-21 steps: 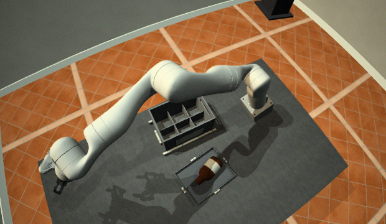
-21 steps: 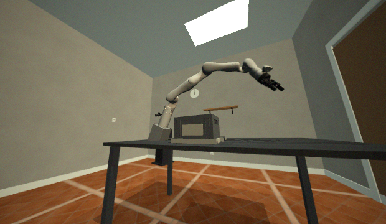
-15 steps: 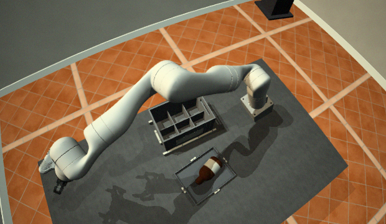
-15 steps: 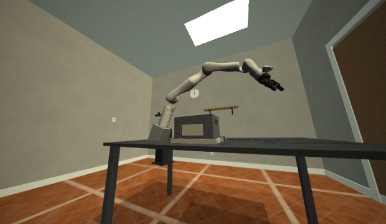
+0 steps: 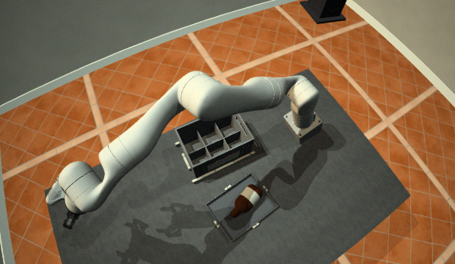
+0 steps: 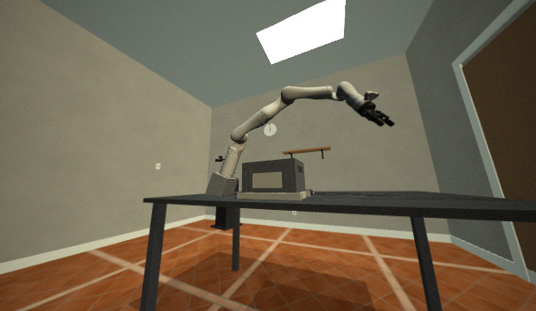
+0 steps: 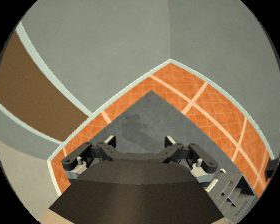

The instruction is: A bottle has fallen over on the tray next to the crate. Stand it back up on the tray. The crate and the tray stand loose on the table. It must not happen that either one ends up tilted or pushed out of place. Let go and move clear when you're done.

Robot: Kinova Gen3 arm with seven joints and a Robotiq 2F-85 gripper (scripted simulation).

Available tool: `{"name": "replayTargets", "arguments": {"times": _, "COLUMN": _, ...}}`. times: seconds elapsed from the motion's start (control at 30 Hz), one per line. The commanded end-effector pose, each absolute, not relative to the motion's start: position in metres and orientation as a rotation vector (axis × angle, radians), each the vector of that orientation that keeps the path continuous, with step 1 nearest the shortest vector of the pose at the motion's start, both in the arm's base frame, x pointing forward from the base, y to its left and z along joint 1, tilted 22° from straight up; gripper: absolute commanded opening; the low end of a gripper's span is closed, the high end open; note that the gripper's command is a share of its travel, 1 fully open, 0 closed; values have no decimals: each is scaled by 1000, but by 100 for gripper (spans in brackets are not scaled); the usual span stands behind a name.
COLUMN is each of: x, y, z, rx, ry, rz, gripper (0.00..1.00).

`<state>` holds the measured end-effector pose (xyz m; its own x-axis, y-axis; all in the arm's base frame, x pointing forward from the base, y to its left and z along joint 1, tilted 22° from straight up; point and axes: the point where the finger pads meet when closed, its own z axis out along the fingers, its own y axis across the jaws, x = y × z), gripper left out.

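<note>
A brown bottle point(image 5: 246, 199) with a white label lies on its side on the shallow grey tray point(image 5: 241, 213), its neck pointing toward the tray's near left. The dark divided crate point(image 5: 214, 144) stands just behind the tray. My gripper point(image 5: 69, 221) is open and empty, high above the table's far left corner and well away from the bottle. In the exterior view the gripper point(image 6: 382, 118) hangs high in the air beyond the crate point(image 6: 273, 174). The wrist view shows both fingers spread point(image 7: 140, 156) over a table corner, with a crate edge point(image 7: 232, 196) at the lower right.
The arm's base point(image 5: 302, 126) is bolted on the table to the right of the crate. The table edge and the tiled floor lie right below the gripper. A wall shelf point(image 6: 306, 150) shows behind the crate.
</note>
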<state>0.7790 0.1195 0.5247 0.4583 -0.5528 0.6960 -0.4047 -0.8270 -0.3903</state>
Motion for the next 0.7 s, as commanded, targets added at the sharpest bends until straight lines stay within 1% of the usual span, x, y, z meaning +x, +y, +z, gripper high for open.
{"name": "replayTargets", "arguments": {"times": 0.0, "x": 778, "y": 121, "z": 526, "rx": -2535, "ry": 835, "rz": -1305, "gripper": 100}}
{"name": "replayTargets", "arguments": {"times": 0.4, "x": 753, "y": 154, "z": 497, "rx": -2620, "ry": 698, "rz": -1234, "gripper": 100}}
{"name": "replayTargets", "arguments": {"times": 0.53, "x": 729, "y": 181, "z": 473, "rx": -2684, "ry": 578, "rz": -1175, "gripper": 100}}
{"name": "replayTargets", "arguments": {"times": 0.67, "x": 693, "y": 211, "z": 442, "rx": -2755, "ry": 420, "rz": -1101, "gripper": 100}}
